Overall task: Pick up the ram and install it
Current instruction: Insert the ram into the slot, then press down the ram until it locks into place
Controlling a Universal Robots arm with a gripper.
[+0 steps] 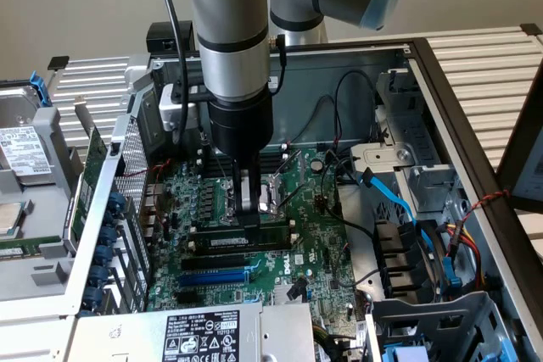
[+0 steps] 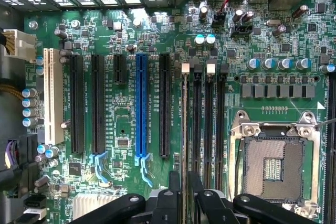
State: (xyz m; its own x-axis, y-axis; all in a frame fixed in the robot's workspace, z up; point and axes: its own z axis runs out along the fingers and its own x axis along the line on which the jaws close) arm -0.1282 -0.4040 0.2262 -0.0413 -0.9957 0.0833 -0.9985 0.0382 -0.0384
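Up front in the exterior view, the power supply point(image 1: 199, 332) with its white label lies low, out of the arm's way. Just past it comes the blue expansion slot point(image 1: 216, 276), and right behind that, there's the ram point(image 1: 231, 241)! It's standing on edge in the memory slot nearest the expansion slots, level along its length, white label facing us. That's the only way it goes in: edge down, lined up with the slot. Looks seated to me, though I can't confirm the white end latch point(image 2: 185, 67) has snapped home. The gripper point(image 1: 246, 216) hangs dead vertical over the stick's middle, astride its top edge, so any push would run straight down into the slot. Clamped on the ram or standing just off it? Cannot tell. Beside it, three memory slots point(image 2: 209, 124) sit empty, then the bare CPU socket point(image 2: 273, 163), and farthest back the open case wall point(image 1: 339, 61).
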